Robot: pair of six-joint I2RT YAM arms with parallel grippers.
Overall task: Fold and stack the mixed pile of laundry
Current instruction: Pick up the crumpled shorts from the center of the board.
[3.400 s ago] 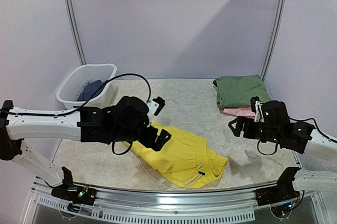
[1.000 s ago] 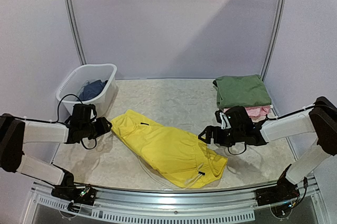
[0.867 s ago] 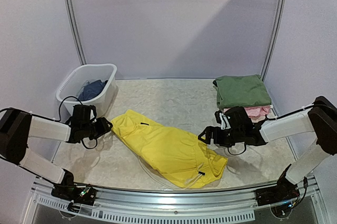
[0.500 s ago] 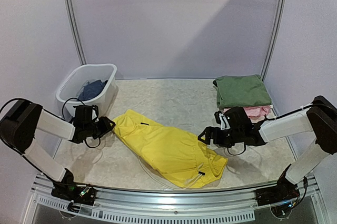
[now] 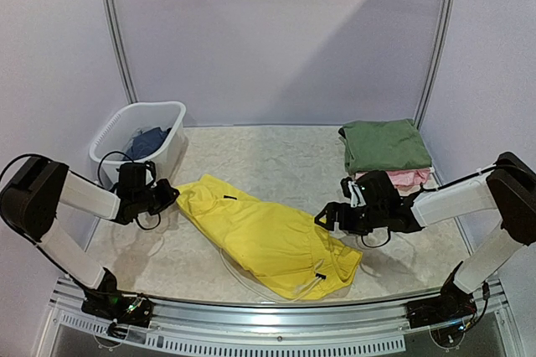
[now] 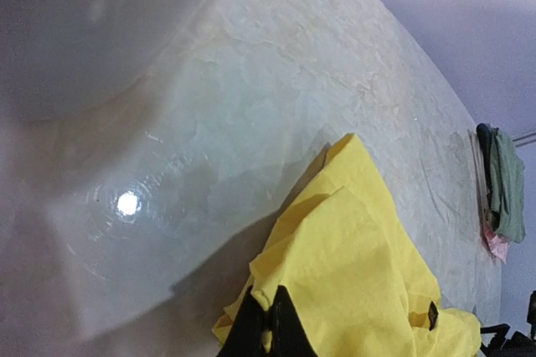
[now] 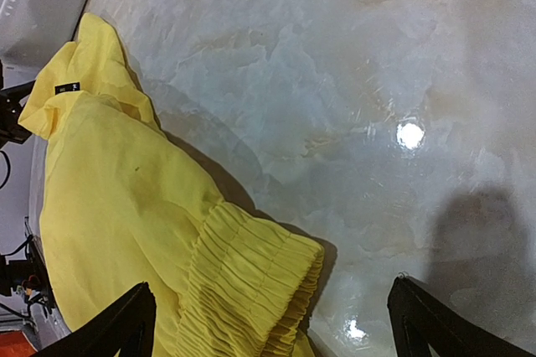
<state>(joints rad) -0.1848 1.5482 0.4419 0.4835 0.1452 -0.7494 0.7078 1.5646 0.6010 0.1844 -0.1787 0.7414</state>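
Note:
The bright yellow shorts (image 5: 268, 240) lie spread across the middle of the table. My left gripper (image 5: 173, 195) sits low at their left corner. In the left wrist view it (image 6: 270, 323) is shut on a pinched fold of the yellow fabric (image 6: 368, 265). My right gripper (image 5: 322, 219) is at the shorts' right edge and stands wide open. In the right wrist view the ribbed waistband corner (image 7: 251, 265) lies between its spread fingers (image 7: 270, 294). An olive-green garment (image 5: 383, 144) is folded on a pink one (image 5: 394, 177) at the back right.
A white basket (image 5: 138, 114) stands at the back left with a dark blue garment (image 5: 146, 141) inside, close behind my left arm. Bare marbled tabletop (image 5: 276, 160) lies between the basket and the folded stack.
My left gripper has moved left to the shorts' corner and closed on the yellow fabric. The right gripper has stayed open and moved down to the shorts' right edge.

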